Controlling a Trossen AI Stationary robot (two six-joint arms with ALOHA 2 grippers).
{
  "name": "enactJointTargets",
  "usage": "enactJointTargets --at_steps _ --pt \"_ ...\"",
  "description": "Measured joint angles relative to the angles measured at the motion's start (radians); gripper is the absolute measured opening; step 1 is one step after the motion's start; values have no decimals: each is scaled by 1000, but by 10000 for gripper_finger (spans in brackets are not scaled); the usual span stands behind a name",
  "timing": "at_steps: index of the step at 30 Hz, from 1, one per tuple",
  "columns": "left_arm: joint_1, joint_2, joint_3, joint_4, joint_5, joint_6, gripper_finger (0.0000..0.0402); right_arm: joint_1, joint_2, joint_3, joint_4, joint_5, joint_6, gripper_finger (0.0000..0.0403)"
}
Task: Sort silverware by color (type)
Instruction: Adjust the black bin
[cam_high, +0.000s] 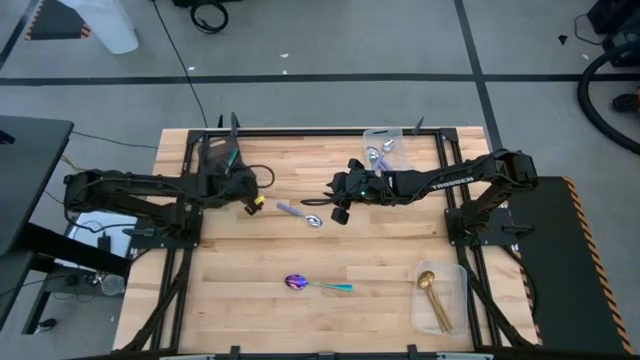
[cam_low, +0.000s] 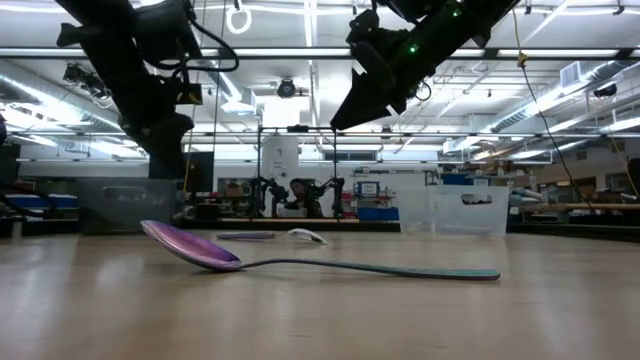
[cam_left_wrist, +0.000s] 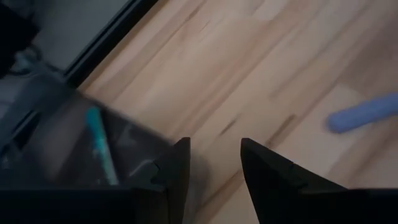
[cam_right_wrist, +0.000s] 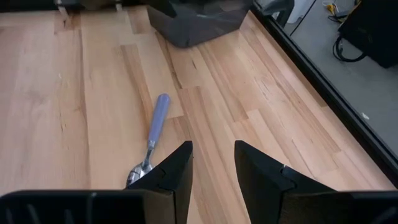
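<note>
A spoon with a lavender-blue handle and a silver bowl (cam_high: 300, 214) lies flat mid-table, between my two grippers; it also shows in the right wrist view (cam_right_wrist: 152, 140). A purple-bowled spoon with a teal handle (cam_high: 318, 285) lies nearer the front edge, resting on its bowl and handle end in the low view (cam_low: 300, 262). My left gripper (cam_high: 252, 200) hovers open and empty to the left of the lavender spoon. My right gripper (cam_high: 338, 210) hovers open and empty above the table just right of that spoon's bowl.
A dark tray (cam_high: 222, 155) at the far left holds a teal-handled spoon (cam_left_wrist: 99, 146). A clear bin (cam_high: 383, 148) at the far right holds silver-bowled spoons. A clear bin (cam_high: 445, 300) at the near right holds gold spoons. Bare wood lies between them.
</note>
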Motion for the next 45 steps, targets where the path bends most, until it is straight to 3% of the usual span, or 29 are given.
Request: enactJointTargets --at_steps 11,15,31,36,45 --pt "67 0 65 -161 35 33 149 0 0 0 15 -6 0 128" --pt "119 0 65 -220 114 27 149 0 0 0 21 -7 0 128" --pt "284 0 63 -205 310 187 144 16 0 0 28 -8 0 128" --pt "288 0 63 -205 312 164 117 21 0 0 31 -8 -2 128" --pt "287 0 62 -205 330 190 29 21 0 0 43 -8 -3 128"
